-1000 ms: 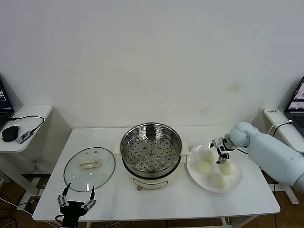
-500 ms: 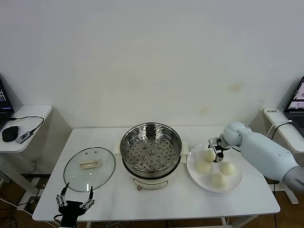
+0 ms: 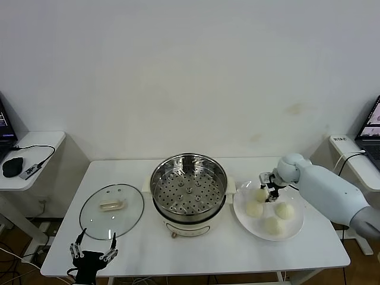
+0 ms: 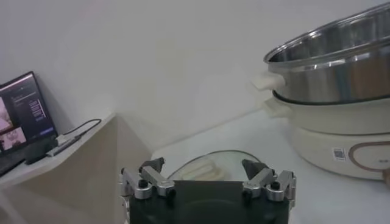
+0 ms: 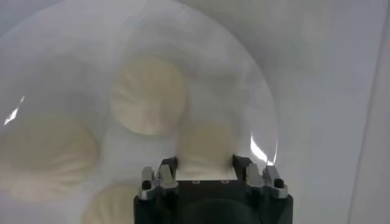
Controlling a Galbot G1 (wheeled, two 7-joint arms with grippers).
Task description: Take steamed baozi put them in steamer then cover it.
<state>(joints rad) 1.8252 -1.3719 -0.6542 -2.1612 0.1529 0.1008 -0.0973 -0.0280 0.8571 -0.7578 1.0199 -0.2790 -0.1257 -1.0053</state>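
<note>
The steamer [image 3: 189,187] stands mid-table with its perforated tray bare. The cover [image 3: 111,205] lies flat on the table to its left and also shows in the left wrist view [image 4: 204,167]. Four baozi sit on a white plate [image 3: 295,228]. My right gripper [image 3: 268,189] is down over the back-left baozi [image 3: 260,195]. In the right wrist view its jaws press both sides of that baozi [image 5: 207,143], which still rests on the plate [image 5: 256,85]. Three other baozi [image 5: 149,97] lie around it. My left gripper [image 3: 94,252] hangs open and empty off the table's front-left corner.
A side table with a mouse and cables [image 3: 18,163] stands at the far left. A laptop [image 3: 373,127] sits on a stand at the far right. The steamer's wall [image 4: 332,67] rises between the cover and the plate.
My right gripper has shifted a little left and back, from between the buns to over the back-left baozi. The left arm has not moved.
</note>
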